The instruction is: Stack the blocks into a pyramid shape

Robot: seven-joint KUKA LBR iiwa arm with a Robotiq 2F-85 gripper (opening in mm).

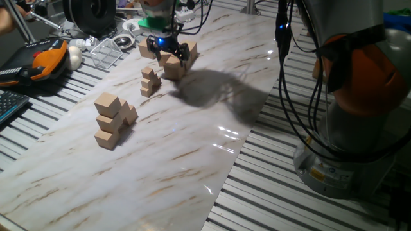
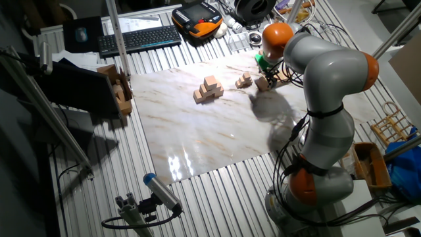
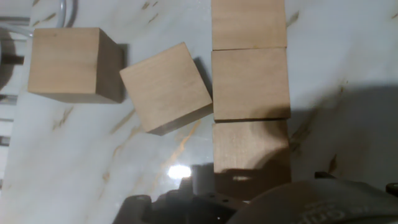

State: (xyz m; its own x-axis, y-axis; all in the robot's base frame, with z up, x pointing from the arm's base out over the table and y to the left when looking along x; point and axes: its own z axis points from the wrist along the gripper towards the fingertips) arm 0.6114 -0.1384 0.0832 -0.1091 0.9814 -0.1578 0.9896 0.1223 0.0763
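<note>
Several tan wooden blocks (image 3: 165, 87) lie on the marble slab under my hand: one at the left (image 3: 68, 62), a tilted one in the middle, and a straight column of three (image 3: 250, 84) at the right. My gripper (image 1: 168, 52) hovers just above this group (image 1: 172, 68) at the slab's far end, open with nothing between its fingers. In the hand view only its dark housing shows along the bottom edge. A stepped pile of the same blocks (image 1: 112, 119) stands nearer the slab's left edge, also seen as the stepped pile (image 2: 209, 89).
A small heap of much smaller tan cubes (image 1: 149, 82) sits between the pile and my gripper. Off the slab at the far left are a clear plastic box (image 1: 106, 51), an orange pendant (image 1: 48, 58) and a keyboard (image 1: 9, 102). The arm's base (image 1: 359, 96) fills the right.
</note>
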